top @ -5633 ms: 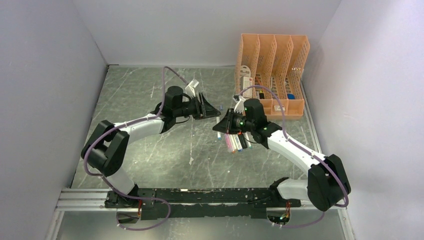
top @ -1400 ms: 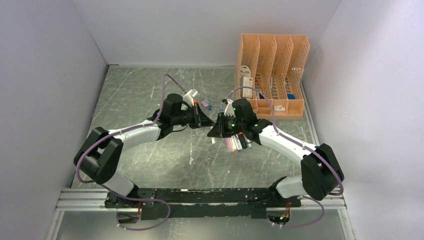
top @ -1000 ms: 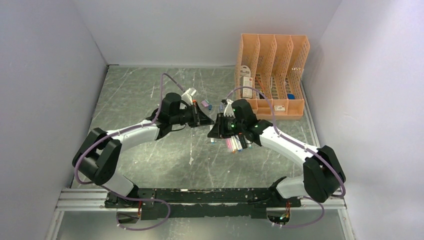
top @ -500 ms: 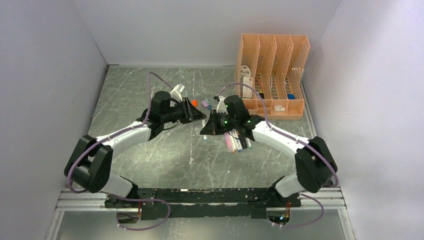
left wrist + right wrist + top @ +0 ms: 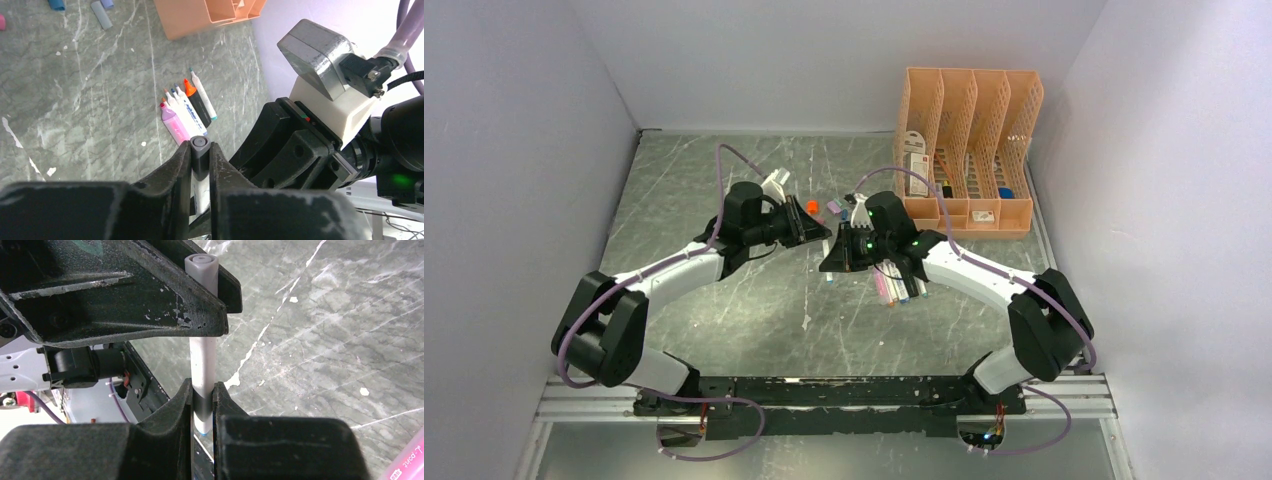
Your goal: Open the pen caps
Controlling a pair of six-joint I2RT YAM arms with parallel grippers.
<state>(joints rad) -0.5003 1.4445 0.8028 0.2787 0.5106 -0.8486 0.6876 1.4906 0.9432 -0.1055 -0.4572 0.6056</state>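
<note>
A white-barrelled pen [image 5: 204, 360] hangs in the air between my two grippers. My right gripper [image 5: 203, 392] is shut on its lower barrel, close to the blue tip. My left gripper [image 5: 200, 147] is shut on the grey pen cap [image 5: 199, 148], which sits on the barrel's other end [image 5: 202, 264]. From above, the left gripper [image 5: 816, 232] and right gripper [image 5: 834, 256] meet nose to nose over the table's middle. Several loose pen caps lie behind them: orange [image 5: 811, 204], pink [image 5: 833, 207], purple, blue and grey. Several other pens [image 5: 898, 286] lie in a row under the right arm.
A peach mesh file organiser [image 5: 969, 150] stands at the back right with small items in its slots. The row of pens [image 5: 185, 112] also shows below the left wrist. White walls close in the grey marbled table [image 5: 724, 300] on three sides.
Both grippers have shifted left with the pen between them. The left jaws have closed on the grey cap.
</note>
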